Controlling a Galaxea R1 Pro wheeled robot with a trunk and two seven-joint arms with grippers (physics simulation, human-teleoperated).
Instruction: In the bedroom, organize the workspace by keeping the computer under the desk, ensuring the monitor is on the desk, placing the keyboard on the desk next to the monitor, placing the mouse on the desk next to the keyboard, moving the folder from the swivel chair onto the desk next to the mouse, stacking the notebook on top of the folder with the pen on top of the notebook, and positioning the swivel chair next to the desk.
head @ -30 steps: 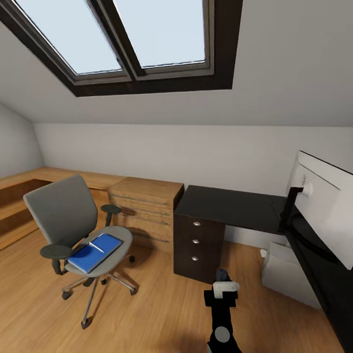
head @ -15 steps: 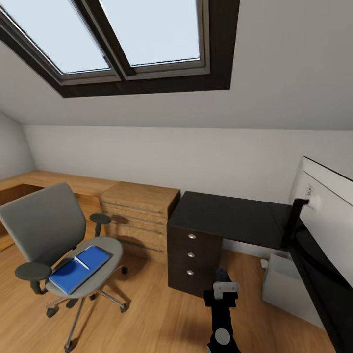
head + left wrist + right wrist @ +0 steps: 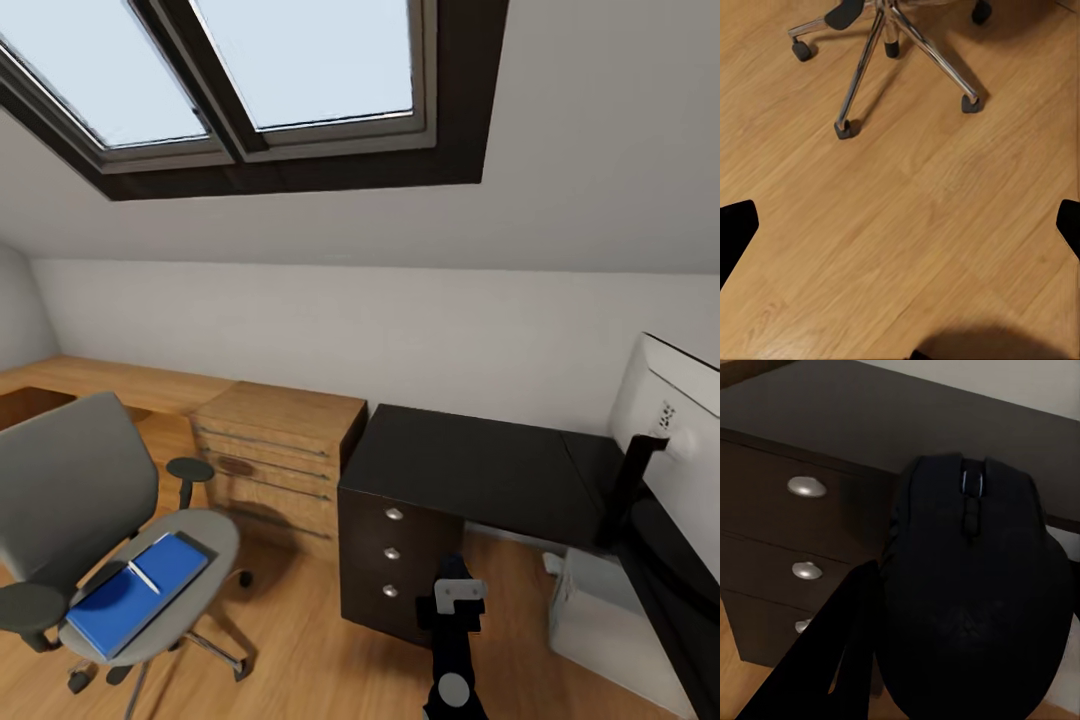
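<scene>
The mouse (image 3: 971,592), small, light, rigid and smooth-shelled, is best taken across its flanks; I judge it prone to slip. It sits clamped in my right gripper (image 3: 455,590), carried in the air short of the desk (image 3: 480,465), just before its drawer unit (image 3: 392,555). My left gripper (image 3: 900,225) hangs spread wide above the floor (image 3: 907,195).

Head view: high, facing desk (image 3: 480,470) corner. Left wrist: pointing down at floor (image 3: 907,225). Right wrist: close on drawer unit (image 3: 795,547), shared with head view.
</scene>
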